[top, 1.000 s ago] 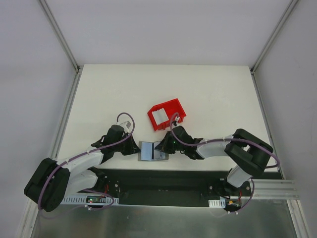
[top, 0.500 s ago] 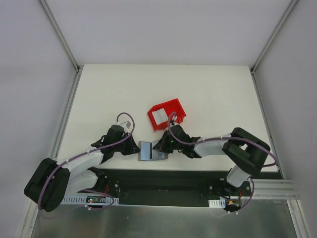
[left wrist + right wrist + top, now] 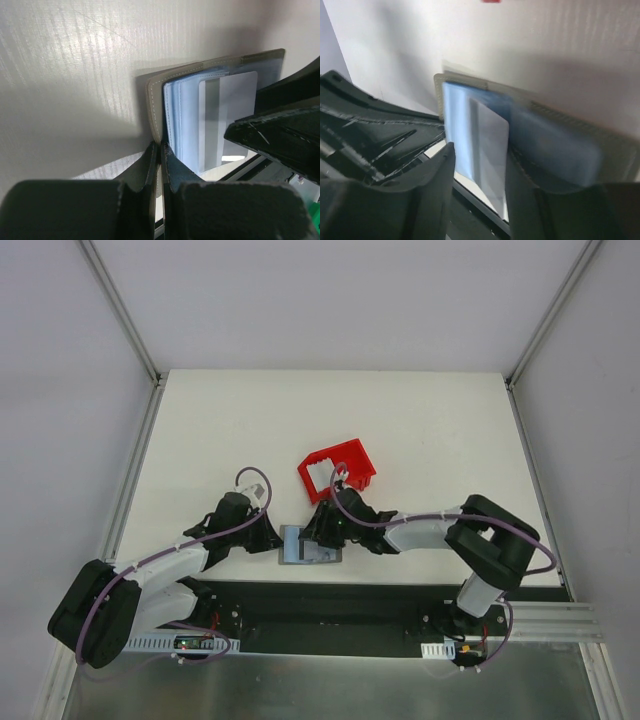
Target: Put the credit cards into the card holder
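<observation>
The left gripper (image 3: 160, 150) is closed on the card holder (image 3: 154, 95) — its two dark fingers pinch the grey stitched edge of the wallet, which lies open and flat on the white table (image 3: 440, 430). Inside the grey cover is a lighter blue, slotted lining. One pale credit card (image 3: 235, 110) sits partly in a slot of this lining, with a part of it outside.

The right gripper (image 3: 480, 165) reaches over the same wallet from the other side. Its fingers stand apart with a clear gap, and the card shows between them. This view is blurred, so I cannot tell if a finger touches the card.

From above, the two grippers meet at the wallet near the front edge of the table, the left one at its left side and the right one at its right side. Just behind the right gripper stands a red bin (image 3: 352, 455) — something white (image 3: 322, 476) shows inside it.
</observation>
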You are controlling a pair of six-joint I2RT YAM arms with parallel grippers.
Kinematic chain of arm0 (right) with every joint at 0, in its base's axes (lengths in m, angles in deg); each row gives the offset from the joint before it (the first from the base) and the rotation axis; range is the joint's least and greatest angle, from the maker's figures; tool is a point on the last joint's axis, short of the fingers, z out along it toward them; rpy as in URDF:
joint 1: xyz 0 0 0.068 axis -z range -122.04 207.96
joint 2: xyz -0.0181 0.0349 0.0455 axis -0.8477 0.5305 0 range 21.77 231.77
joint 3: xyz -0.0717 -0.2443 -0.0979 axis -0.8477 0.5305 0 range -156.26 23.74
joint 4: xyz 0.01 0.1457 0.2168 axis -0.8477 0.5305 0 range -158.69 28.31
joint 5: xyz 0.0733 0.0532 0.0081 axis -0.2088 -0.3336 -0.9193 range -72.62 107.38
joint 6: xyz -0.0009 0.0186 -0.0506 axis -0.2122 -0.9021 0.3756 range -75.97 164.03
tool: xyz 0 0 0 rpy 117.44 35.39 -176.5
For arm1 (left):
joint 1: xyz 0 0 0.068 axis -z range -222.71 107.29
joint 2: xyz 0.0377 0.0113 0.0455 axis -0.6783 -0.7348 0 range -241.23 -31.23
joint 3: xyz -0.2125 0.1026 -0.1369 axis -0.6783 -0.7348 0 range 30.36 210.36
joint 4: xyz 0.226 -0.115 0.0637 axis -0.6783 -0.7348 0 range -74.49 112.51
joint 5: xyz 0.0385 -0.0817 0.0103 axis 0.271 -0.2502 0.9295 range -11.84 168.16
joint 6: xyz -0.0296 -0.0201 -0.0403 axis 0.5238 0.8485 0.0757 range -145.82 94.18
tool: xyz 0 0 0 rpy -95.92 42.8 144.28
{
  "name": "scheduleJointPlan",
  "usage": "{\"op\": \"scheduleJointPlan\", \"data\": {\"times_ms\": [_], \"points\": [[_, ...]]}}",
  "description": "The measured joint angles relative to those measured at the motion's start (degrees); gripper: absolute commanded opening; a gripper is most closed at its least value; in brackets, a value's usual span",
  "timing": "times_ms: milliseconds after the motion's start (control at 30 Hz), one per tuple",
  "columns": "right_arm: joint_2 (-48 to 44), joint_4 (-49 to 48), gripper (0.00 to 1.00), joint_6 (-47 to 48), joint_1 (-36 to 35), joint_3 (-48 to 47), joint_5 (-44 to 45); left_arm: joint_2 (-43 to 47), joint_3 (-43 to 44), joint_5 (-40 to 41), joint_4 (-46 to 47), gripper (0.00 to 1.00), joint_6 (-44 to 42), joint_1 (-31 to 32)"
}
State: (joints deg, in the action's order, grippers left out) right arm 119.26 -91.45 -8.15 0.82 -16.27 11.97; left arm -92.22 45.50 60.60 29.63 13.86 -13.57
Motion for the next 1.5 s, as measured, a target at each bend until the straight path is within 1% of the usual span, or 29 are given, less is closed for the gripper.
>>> {"op": "scheduleJointPlan", "data": {"times_ms": [67, 133, 333, 367, 467, 733, 933, 1100, 1200, 1233, 1333, 1400, 1500], "points": [[-2.29, 3.50, 0.56, 1.51, -0.42, -0.85, 1.86, 0.00, 0.00, -0.07, 0.15, 0.00, 0.02, 0.00], [-4.33, 8.44, 0.58, 3.15, -0.79, -1.73, 4.09, 0.00, 0.00, -0.07, 0.20, 0.00, 0.02, 0.02], [-5.49, 18.84, 0.55, 6.45, -0.94, -5.40, 7.26, 0.00, 0.00, -0.11, 0.26, 0.00, 0.00, 0.02], [-5.33, 19.65, 0.53, 6.73, -1.05, -5.79, 7.34, 0.00, 0.00, -0.11, 0.26, 0.00, 0.00, 0.02], [-3.78, 21.00, 0.52, 7.63, -1.38, -7.48, 7.08, 0.00, 0.00, -0.11, 0.26, 0.00, 0.00, 0.02], [-0.46, 18.69, 0.45, 8.17, -1.81, -9.35, 2.91, 0.00, 0.00, -0.11, 0.22, 0.00, -0.02, 0.02], [0.11, 17.68, 0.40, 8.31, -1.73, -9.38, 1.97, 0.00, 0.00, -0.02, -0.02, 0.00, -0.07, 0.00], [0.11, 15.04, 0.38, 8.04, -1.49, -8.17, 1.25, 0.00, 0.00, 0.00, -0.04, 0.00, -0.07, -0.02], [0.13, 13.70, 0.32, 7.87, -1.18, -7.56, 0.48, 0.02, 0.00, 0.04, -0.07, 0.00, -0.07, -0.02], [0.20, 13.18, 0.28, 7.85, -1.07, -7.30, 0.24, 0.04, 0.00, 0.04, -0.07, 0.00, -0.07, -0.02], [0.57, 12.26, 0.20, 7.67, -0.85, -7.10, -0.26, 0.09, 0.00, 0.09, -0.09, 0.00, -0.09, -0.02], [0.79, 11.85, 0.13, 7.69, -0.81, -7.10, -0.59, 0.15, 0.00, 0.11, -0.13, 0.00, -0.13, -0.02], [0.96, 11.74, 0.15, 7.72, -0.72, -7.10, -0.85, 0.15, 0.00, 0.11, -0.15, 0.00, -0.24, -0.02]]}}
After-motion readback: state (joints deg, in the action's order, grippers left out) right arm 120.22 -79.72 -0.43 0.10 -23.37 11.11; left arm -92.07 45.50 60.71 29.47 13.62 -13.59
